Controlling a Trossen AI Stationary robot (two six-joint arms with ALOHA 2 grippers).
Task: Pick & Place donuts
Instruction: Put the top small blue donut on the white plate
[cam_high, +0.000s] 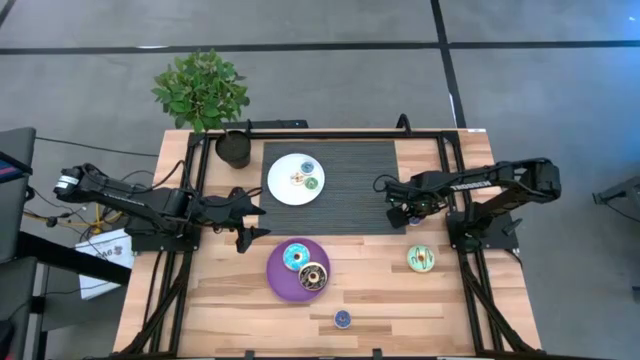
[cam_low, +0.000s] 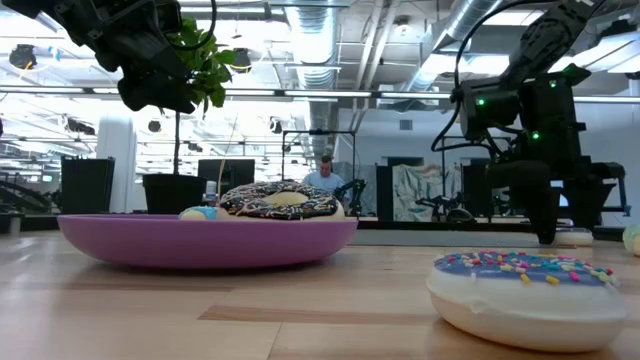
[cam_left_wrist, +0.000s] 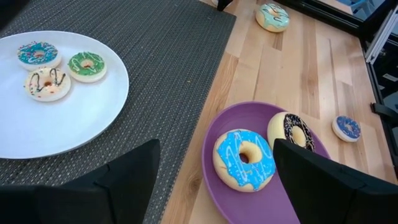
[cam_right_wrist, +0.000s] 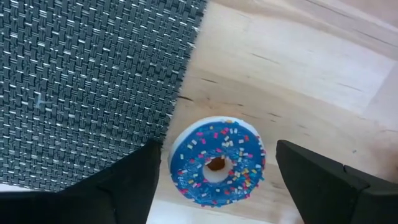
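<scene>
Blue sprinkled mini donut (cam_right_wrist: 216, 163) lies between the right hand's (cam_right_wrist: 214, 177) spread fingers, seemingly untouched.

The left arm is being held extended inward, its left claw (cam_high: 252, 220) being kept with fingers spread wide. The right arm is being held folded inward and low, its right claw (cam_high: 397, 214) likewise being kept spread.

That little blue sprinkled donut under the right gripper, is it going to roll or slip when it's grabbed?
Lying flat on the wooden table, the blue sprinkled donut probably won't roll. Its rim looks rounded and smooth, so it may slip from a pinch. It looks small and is likely light; the open right gripper spans it.
</scene>
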